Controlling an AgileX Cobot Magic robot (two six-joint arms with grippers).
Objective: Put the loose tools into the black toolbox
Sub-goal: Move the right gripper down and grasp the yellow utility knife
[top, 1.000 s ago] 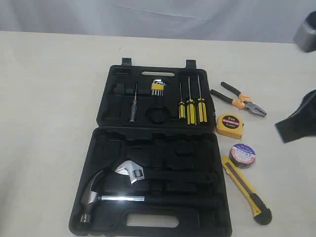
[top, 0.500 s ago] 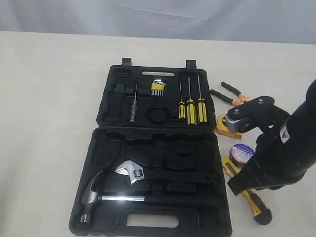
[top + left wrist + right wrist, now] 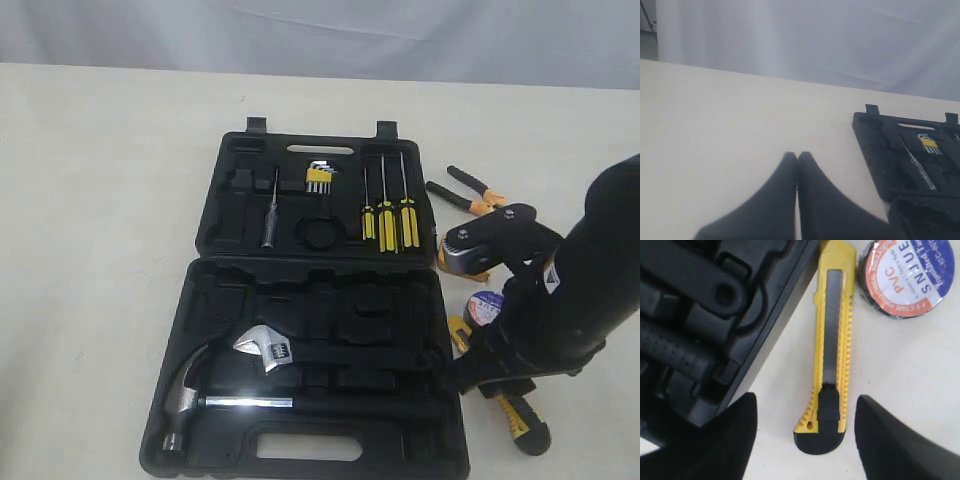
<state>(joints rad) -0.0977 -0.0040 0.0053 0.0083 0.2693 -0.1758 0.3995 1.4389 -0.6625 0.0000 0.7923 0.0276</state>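
Observation:
The black toolbox [image 3: 205, 285] lies open in the middle of the table. Right of it lie the pliers [image 3: 468, 190], the yellow tape measure [image 3: 450, 265], the tape roll [image 3: 480, 308] and the yellow-black utility knife [image 3: 520, 422], all partly covered by my right arm. In the right wrist view the knife [image 3: 832, 340] lies beside the toolbox edge [image 3: 765, 335]. My right gripper [image 3: 806, 401] is open, with a finger on either side of the knife's black end and not touching it. The tape roll [image 3: 907, 277] lies beyond. My left gripper [image 3: 796, 156] is shut and empty over bare table, left of the toolbox [image 3: 875, 145].
The toolbox holds a silver claw hammer [image 3: 200, 395], an adjustable wrench [image 3: 265, 348], three yellow-black screwdrivers [image 3: 385, 215], hex keys [image 3: 320, 178] and a small driver [image 3: 270, 210]. Several moulded slots stand empty. Bare table stretches to the left. A grey curtain hangs behind.
My right arm has come in from the right edge and moved left and down over the utility knife, now covering parts of the tape measure, tape roll and pliers. The tools have not moved.

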